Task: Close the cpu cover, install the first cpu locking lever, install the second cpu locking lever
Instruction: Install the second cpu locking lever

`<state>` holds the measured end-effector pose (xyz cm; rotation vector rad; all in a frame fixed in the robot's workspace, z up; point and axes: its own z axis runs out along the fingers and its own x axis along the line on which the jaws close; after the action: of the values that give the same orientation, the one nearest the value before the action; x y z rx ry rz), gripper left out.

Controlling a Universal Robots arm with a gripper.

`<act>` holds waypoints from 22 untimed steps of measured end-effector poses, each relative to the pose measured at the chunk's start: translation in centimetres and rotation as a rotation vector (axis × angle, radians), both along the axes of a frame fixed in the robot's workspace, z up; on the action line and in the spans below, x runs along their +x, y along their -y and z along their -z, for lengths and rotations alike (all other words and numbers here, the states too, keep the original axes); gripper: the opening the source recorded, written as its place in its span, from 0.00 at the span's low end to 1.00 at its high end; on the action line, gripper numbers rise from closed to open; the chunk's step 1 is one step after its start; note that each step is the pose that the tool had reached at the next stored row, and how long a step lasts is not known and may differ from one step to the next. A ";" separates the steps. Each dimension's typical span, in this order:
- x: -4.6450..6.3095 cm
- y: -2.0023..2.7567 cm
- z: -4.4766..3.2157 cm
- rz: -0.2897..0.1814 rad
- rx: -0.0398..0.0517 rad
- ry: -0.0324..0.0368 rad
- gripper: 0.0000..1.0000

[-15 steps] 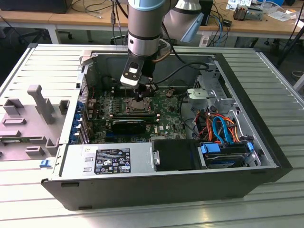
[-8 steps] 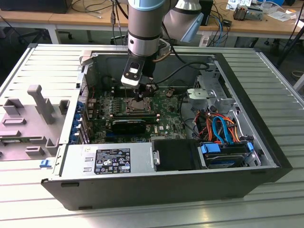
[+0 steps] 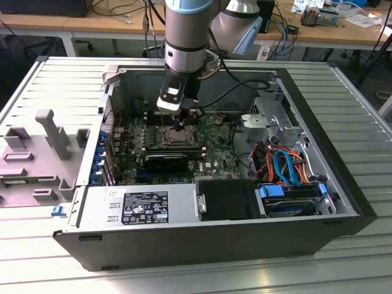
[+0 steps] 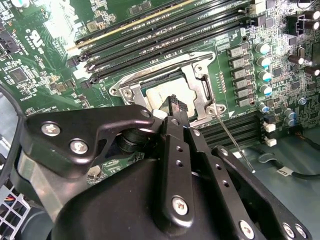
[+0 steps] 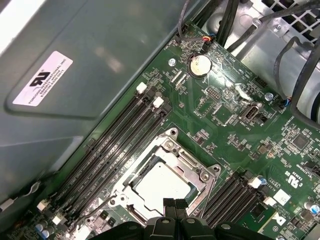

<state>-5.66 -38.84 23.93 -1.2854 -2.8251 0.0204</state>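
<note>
**Exterior view.** The open computer case lies on the slatted surface. The arm reaches into it, and the hand sits directly above the cpu cover on the green board.

**Second wrist view.** The hand is narrow, tips together, holding nothing, at the edge of the cpu cover. The cover lies flat over the socket. One locking lever sticks out free beside it.

**First wrist view.** The cover's opening exposes the processor. Risk: while the lever looks unlatched, the cover may lift. If the tips slip off the frame, they could scratch the processor.
</note>
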 end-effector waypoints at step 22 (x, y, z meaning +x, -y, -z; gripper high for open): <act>0.0 0.00 0.00 -0.108 0.0000 0.0000 0.11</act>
<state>-5.66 -38.84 23.93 -1.1317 -2.8909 0.0235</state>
